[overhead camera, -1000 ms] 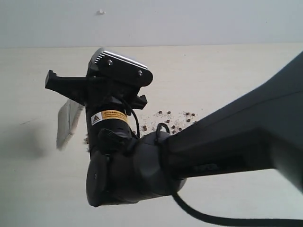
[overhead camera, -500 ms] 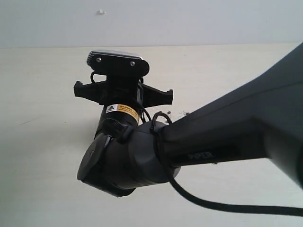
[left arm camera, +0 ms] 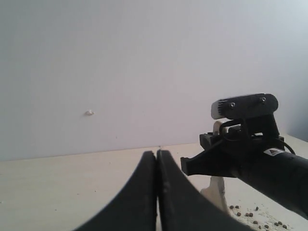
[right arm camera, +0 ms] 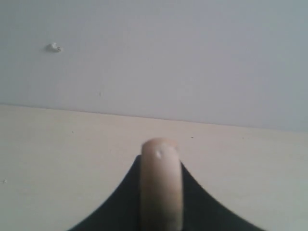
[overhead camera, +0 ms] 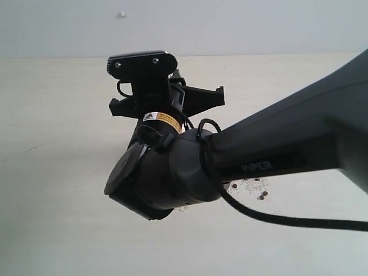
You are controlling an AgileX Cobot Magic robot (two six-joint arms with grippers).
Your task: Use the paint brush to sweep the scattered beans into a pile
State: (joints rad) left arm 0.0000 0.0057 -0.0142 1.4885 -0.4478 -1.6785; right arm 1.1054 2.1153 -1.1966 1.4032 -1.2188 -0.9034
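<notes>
My right gripper is shut on the light wooden handle of the paint brush. In the left wrist view the pale bristles of the paint brush hang below the right gripper, down at the table, with beans scattered just beside them. In the exterior view the right gripper and its arm hide the brush. A few beans among white grains show under the forearm; whether they form a pile I cannot tell. My left gripper is shut and empty.
The pale table runs back to a plain grey wall with a small white mark. The thick black forearm and its cable cross the right half of the exterior view.
The right gripper has swung to the right and turned with the brush. The bristles seen at its left a second ago are now hidden behind the arm; beans now show below the forearm.
</notes>
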